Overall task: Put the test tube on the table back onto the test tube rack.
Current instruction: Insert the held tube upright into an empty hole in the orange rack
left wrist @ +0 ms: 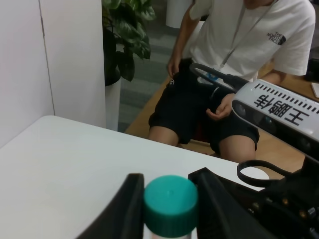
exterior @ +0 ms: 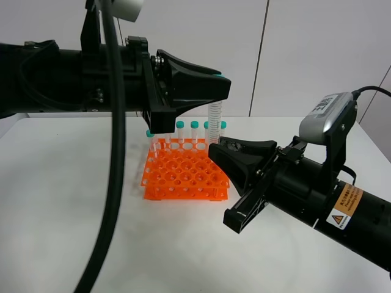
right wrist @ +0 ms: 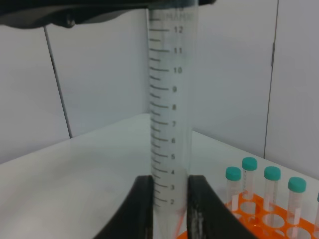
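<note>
Exterior high view: the test tube (exterior: 215, 122) is off the worktop (exterior: 73, 201). It hangs upright high above the worktop, well clear of the test tube rack (exterior: 183, 177). The left pincer (exterior: 221, 85) is pressed together on the capped top end, and the right pincer (exterior: 219, 148) pinches the lower end. This two-ended hold reads as a handover, probably so the tube ends up held from the top with its tip free to enter a hole. The left arm reaches in level, high over the rack. The right arm slopes up from the near right of the rack. Other capped tubes (exterior: 194, 131) stand in the rack's back row.

Left wrist view: the teal cap (left wrist: 170, 201) sits snug between the two black fingers (left wrist: 130, 209), with no gap visible. A seated person (left wrist: 239, 74) is beyond the worktop edge.

Right wrist view: the graduated barrel rises between this pincer's fingers (right wrist: 143, 209), which bear on both sides near the low marks. The rack lies well below.

Judgement: the tube is lifted but not yet seated. The next step would be for the right pincer to let go and the left to lower the tube into a free hole. The main risk is the tube tilting when it is let go.
</note>
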`<control>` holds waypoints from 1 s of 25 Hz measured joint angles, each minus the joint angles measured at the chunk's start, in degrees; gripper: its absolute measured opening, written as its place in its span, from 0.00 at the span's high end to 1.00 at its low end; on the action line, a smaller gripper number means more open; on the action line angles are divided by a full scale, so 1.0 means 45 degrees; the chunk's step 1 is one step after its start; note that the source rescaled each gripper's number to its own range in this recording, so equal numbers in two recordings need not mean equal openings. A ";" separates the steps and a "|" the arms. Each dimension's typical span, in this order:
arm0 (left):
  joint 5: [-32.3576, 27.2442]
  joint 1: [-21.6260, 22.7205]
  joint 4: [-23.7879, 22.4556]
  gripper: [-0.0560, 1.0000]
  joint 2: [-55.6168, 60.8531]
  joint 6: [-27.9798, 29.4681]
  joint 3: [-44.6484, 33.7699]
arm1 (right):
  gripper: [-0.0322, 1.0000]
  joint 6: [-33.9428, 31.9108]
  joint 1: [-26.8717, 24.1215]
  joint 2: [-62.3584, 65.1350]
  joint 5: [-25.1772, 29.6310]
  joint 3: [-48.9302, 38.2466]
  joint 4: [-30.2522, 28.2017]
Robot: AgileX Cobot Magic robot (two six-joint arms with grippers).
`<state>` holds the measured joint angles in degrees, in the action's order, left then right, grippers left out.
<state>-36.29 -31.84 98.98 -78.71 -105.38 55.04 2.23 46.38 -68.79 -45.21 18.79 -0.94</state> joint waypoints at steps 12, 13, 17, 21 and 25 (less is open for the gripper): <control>0.0026 0.0000 -0.0011 0.95 0.0000 0.0000 0.0000 | 0.08 0.0173 0.0000 0.0000 -0.0058 0.0000 0.0209; 0.0026 0.0000 -0.0011 0.95 0.0000 0.0000 0.0000 | 0.05 0.0173 0.0000 0.0000 -0.0058 0.0000 0.0367; 0.0026 0.0000 -0.0011 0.95 0.0000 -0.0048 0.0000 | 0.00 0.1050 0.0000 0.0000 0.0190 0.0000 0.1330; 0.0137 0.0000 -0.0011 0.95 0.0000 -0.0070 0.0000 | 0.00 0.1537 0.0000 0.0000 0.0679 0.0000 0.2687; 0.0514 0.0000 -0.0011 0.95 0.0000 -0.0070 0.0000 | 0.00 0.1830 0.0000 0.0000 0.1736 0.0000 0.3136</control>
<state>-33.98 -31.84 98.93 -78.71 -105.70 55.04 10.47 46.38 -68.79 -37.40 18.79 13.17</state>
